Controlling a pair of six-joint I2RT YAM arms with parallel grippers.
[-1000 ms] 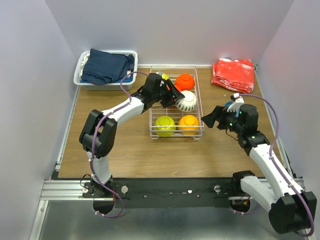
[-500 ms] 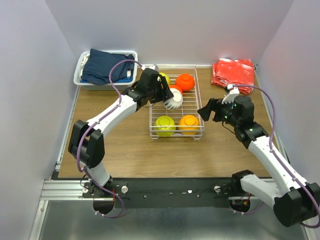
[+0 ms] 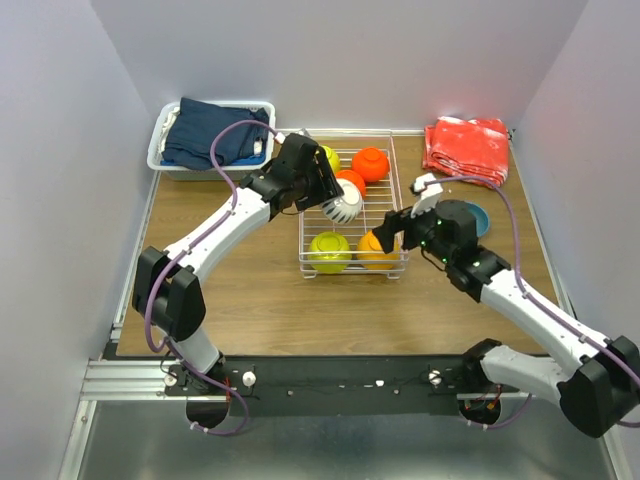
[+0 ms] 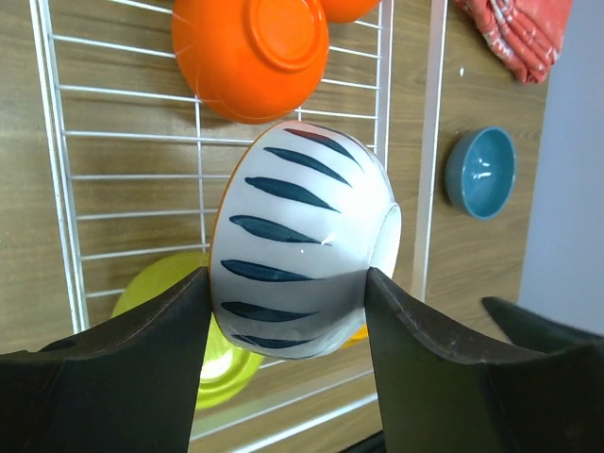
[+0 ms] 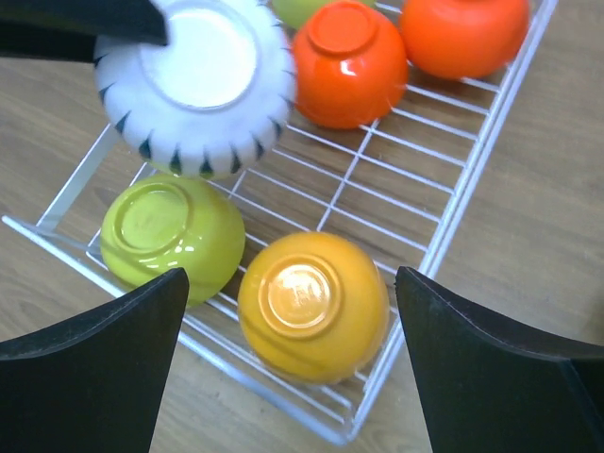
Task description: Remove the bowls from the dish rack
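L gripper (image 4: pixel 288 288) clamped on white striped bowl (image 4: pixel 302 217), one finger on each side, bowl tipped on its side over the dish rack (image 3: pixel 397 180). Beside it in the rack, red-orange bowl (image 5: pixel 349 61) and yellow-green bowl (image 5: pixel 170 236), both upside down. R gripper (image 5: pixel 291 279) has jaws wide w/ nothing held, hovering above orange bowl (image 5: pixel 316 307) at rack's near R corner. Another orange bowl (image 5: pixel 462 33) at far R. Prob. a 2nd yellow-green one behind L wrist, mostly hidden. Blue bowl (image 4: pixel 481 172) sits on table (image 3: pixel 260 300) outside rack, right way up.
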